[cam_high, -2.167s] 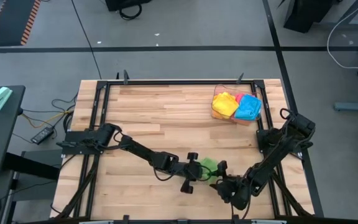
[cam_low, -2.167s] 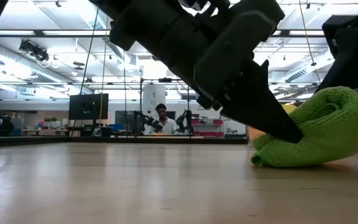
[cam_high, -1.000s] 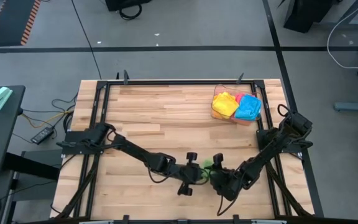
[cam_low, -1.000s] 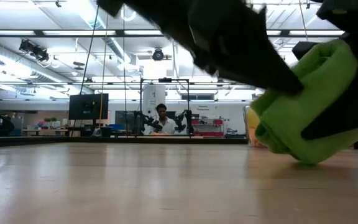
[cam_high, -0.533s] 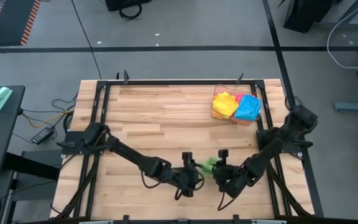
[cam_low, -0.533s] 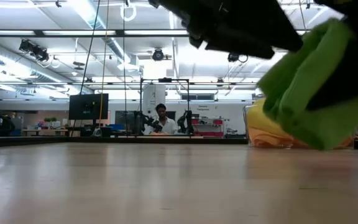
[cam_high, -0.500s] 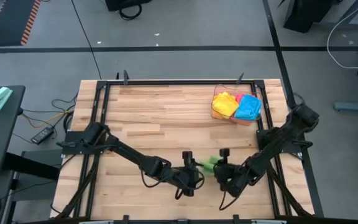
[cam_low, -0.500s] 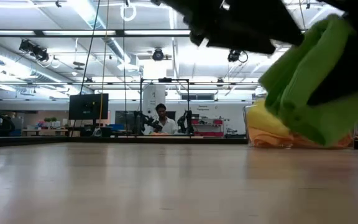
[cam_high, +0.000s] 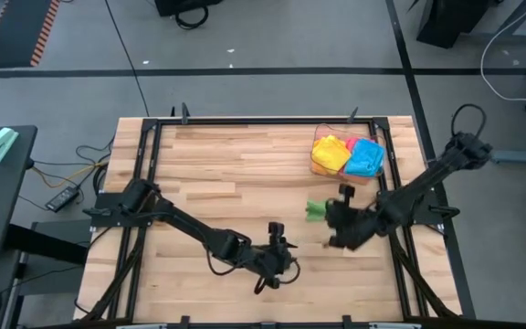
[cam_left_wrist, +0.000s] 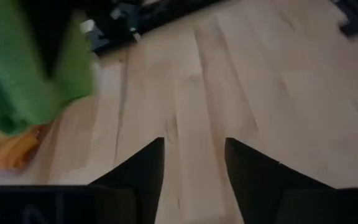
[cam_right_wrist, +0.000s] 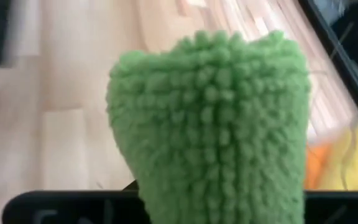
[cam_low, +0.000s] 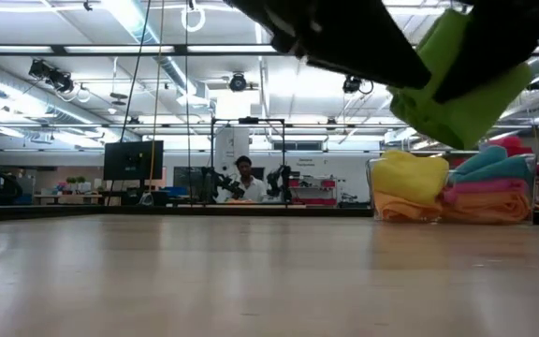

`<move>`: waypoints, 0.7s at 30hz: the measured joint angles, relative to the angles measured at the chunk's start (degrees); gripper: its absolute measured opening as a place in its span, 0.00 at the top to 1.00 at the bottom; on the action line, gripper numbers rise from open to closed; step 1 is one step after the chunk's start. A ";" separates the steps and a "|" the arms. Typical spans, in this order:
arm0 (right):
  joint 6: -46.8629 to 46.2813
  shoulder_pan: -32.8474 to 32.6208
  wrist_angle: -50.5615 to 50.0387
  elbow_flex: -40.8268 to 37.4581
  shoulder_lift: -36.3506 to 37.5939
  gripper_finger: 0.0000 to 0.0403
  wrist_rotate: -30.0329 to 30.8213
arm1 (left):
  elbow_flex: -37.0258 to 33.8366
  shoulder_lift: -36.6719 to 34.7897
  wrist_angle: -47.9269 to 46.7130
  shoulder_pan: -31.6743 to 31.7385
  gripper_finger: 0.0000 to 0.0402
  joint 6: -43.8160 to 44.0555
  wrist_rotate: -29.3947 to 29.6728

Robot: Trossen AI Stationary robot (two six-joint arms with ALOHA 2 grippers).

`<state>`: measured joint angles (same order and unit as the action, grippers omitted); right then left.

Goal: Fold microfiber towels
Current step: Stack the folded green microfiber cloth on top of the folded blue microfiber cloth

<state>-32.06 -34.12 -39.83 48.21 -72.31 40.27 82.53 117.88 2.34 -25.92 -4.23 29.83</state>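
We carry the folded green towel (cam_high: 315, 210) in the right gripper (cam_high: 327, 213), clamped, toward the bin (cam_high: 373, 174) at one o'clock; the left gripper (cam_high: 276, 259) gapes empty.

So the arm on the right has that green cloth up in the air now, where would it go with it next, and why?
Probably on toward the clear bin and lower it in. The right gripper holds the folded green towel clear of the table, just short of the bin, where the yellow, blue and pink towels already lie folded. The left gripper is open and empty, well back.
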 joint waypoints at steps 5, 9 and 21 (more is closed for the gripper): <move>0.82 8.79 -5.34 0.00 5.08 0.83 -7.59 | -0.29 -1.41 -1.99 -0.39 0.65 -4.14 -0.12; 1.41 15.34 -7.58 0.00 9.91 0.83 -13.91 | -1.05 -1.39 -2.33 0.97 0.71 -4.29 -0.19; 1.47 39.00 -13.86 0.00 23.11 0.84 -29.22 | -1.10 -1.39 -1.27 3.66 0.79 -3.97 -0.15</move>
<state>-30.59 4.87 -53.69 48.21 -49.20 11.04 81.43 116.49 1.08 -22.26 -8.20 29.68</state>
